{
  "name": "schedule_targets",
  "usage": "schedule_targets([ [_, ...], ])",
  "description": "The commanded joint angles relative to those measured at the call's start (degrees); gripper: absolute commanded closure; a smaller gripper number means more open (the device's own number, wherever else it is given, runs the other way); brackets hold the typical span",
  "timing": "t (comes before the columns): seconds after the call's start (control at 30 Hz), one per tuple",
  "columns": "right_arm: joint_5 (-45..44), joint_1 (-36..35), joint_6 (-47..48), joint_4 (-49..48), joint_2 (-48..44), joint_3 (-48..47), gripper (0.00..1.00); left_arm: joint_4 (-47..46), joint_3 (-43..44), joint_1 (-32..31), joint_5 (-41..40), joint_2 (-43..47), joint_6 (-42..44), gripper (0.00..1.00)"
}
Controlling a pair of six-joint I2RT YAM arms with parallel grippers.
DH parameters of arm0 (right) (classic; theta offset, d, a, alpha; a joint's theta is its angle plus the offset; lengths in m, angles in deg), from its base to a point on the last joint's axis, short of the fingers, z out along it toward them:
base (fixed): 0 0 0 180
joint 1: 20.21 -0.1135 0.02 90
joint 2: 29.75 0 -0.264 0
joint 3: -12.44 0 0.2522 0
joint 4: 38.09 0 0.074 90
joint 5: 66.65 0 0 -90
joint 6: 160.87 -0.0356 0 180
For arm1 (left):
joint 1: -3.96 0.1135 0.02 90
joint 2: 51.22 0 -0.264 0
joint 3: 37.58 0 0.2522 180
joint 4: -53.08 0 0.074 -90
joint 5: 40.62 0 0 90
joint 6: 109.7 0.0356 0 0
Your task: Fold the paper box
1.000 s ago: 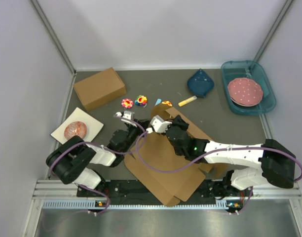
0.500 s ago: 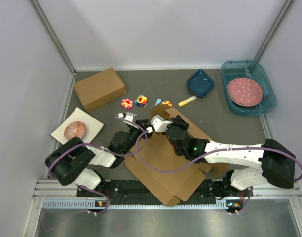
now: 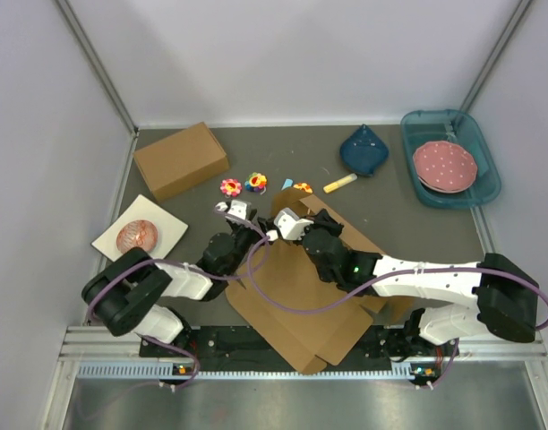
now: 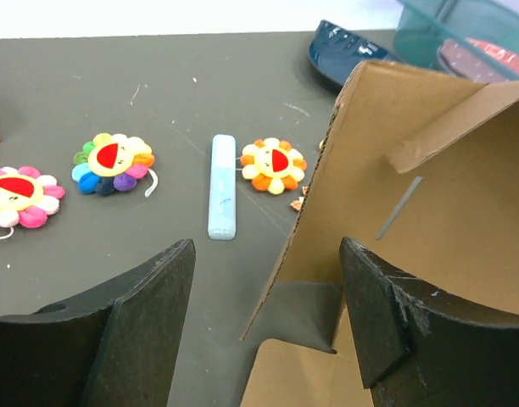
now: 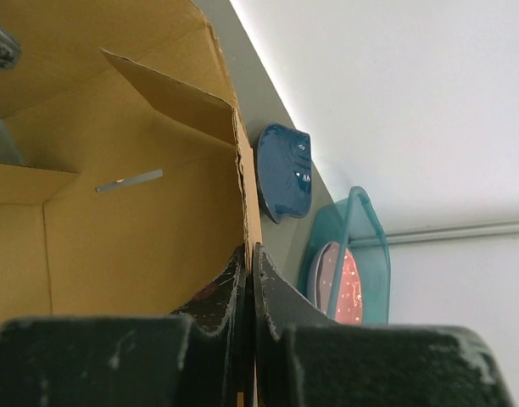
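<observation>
The paper box (image 3: 296, 300) is a brown die-cut cardboard sheet lying mid-table, with its far panels raised. My right gripper (image 3: 289, 226) is shut on the upright wall; in the right wrist view its fingertips (image 5: 240, 273) pinch that wall's top edge (image 5: 241, 170). My left gripper (image 3: 237, 214) is open just left of the raised panel. In the left wrist view its gripper (image 4: 266, 292) straddles the panel's slanted edge (image 4: 310, 203), and the wide-apart fingers (image 4: 153, 314) touch nothing. A slit (image 4: 400, 208) shows in the panel.
A deeper ready-made cardboard box (image 3: 181, 159) sits at the back left. Flower toys (image 3: 230, 187), a light blue marker (image 4: 222, 197) and a yellow marker (image 3: 339, 184) lie beyond the box. A dark blue dish (image 3: 363, 150), a teal tray (image 3: 485, 152) with a pink plate (image 3: 444, 165) and a white card (image 3: 140, 236) stand around.
My left gripper has opened wide and shifted slightly right toward the raised panel. The right gripper keeps its pinch and has not moved.
</observation>
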Motion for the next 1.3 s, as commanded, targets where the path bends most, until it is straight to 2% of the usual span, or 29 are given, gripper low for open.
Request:
schedule_targets([
  [0.0,6.28,-0.98,-6.00,4.83,0.74,0.93,1.00,-3.51,3.71,0.69,1.60,-4.74,3.83,0.26],
  [0.2,6.98,-0.98,-6.17,4.39,1.00,1.19,1.00,-3.42,7.58,1.48,5.20,-9.76,5.59,0.27],
  [0.33,7.07,-0.98,-6.35,4.39,1.09,1.28,1.00,-3.87,9.08,1.74,6.78,-10.46,6.29,0.32],
  [0.43,7.25,-0.98,-6.61,4.39,1.18,1.37,1.00,-3.69,9.61,1.74,8.97,-10.55,7.52,0.42],
  [0.63,6.90,-0.98,-6.52,4.65,1.09,1.28,1.00,-5.26,8.12,1.83,11.09,-9.33,6.82,0.72],
  [0.93,5.76,-1.06,-6.44,4.74,1.79,1.19,1.00,-3.52,6.10,1.48,14.17,-4.14,4.27,1.00],
  [1.27,4.00,-1.33,-7.05,5.44,3.37,0.40,1.00,2.10,7.06,0.16,14.25,1.83,2.69,1.00],
])
